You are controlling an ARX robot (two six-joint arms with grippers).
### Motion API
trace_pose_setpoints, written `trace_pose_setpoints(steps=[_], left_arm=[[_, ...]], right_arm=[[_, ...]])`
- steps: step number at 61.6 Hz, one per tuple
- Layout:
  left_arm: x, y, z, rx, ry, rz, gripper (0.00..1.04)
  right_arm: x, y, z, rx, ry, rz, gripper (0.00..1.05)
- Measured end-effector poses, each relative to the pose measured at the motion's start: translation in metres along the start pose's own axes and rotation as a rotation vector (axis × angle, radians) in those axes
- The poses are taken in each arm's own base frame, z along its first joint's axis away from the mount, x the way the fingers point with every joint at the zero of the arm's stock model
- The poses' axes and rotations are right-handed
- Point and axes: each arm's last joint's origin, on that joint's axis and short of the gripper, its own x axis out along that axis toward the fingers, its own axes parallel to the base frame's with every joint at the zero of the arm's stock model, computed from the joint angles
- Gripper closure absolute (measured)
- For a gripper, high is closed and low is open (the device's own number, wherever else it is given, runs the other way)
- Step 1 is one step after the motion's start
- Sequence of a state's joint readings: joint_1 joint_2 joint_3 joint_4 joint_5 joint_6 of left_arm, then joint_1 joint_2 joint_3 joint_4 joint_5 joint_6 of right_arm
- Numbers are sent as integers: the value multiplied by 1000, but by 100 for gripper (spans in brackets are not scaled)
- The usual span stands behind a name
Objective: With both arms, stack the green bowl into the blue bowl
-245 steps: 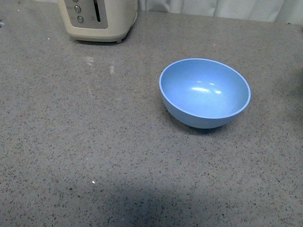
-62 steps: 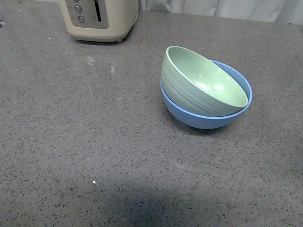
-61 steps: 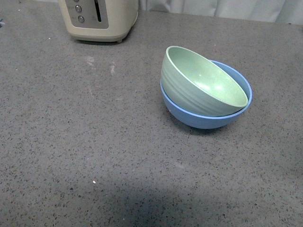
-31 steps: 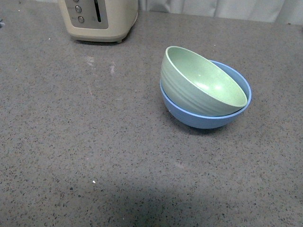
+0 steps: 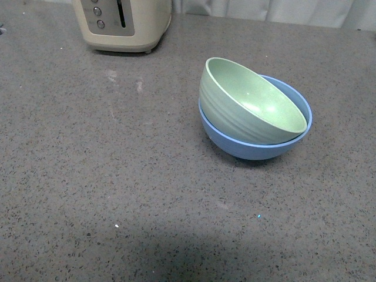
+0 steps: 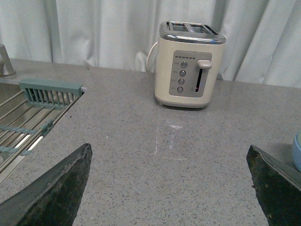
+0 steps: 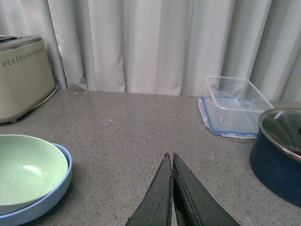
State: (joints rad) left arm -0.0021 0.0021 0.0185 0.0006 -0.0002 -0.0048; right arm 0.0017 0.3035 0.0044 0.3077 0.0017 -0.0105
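The pale green bowl (image 5: 247,101) sits tilted inside the light blue bowl (image 5: 258,147) on the grey counter, its far-left rim raised above the blue rim. Both bowls show in the right wrist view, green bowl (image 7: 26,172) inside blue bowl (image 7: 51,193). My right gripper (image 7: 170,157) is shut and empty, above the counter to the right of the bowls. My left gripper (image 6: 169,153) is open and empty, fingers (image 6: 61,188) wide apart; only a sliver of the blue bowl (image 6: 297,150) shows at that view's edge. Neither gripper shows in the front view.
A cream toaster (image 5: 120,23) stands at the back left, also in the left wrist view (image 6: 188,66). A sink with a rack (image 6: 28,117) lies far left. A clear lidded container (image 7: 233,106) and a dark blue pot (image 7: 280,150) stand at the right. Curtains hang behind.
Four seconds ago the blue bowl was empty; the green bowl now rests tilted inside it. Over the last second nothing has visibly moved.
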Motion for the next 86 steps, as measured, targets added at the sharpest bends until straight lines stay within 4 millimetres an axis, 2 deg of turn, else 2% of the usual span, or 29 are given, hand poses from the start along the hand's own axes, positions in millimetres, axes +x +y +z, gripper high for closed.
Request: trace_pose_setpoints(steps=[49,66,71,80,82,86], left_arm=[[0,0,0,0,0,-1,6],[0,0,0,0,0,0,6],[0,0,0,0,0,0,6],[0,0,0,0,0,0,6],[0,0,0,0,0,0,6],[0,0,0,0,0,0,6]], right_arm=[[-19,0,-3,-1,3,3,103],[-19,0,-3,0,7,3,56],[-19,0,-3,0,7,3,36],[-19,0,-3,0,9,3,11],[-19,0,-3,1,8,3,8],[-19,0,-3,1,7,3,10]])
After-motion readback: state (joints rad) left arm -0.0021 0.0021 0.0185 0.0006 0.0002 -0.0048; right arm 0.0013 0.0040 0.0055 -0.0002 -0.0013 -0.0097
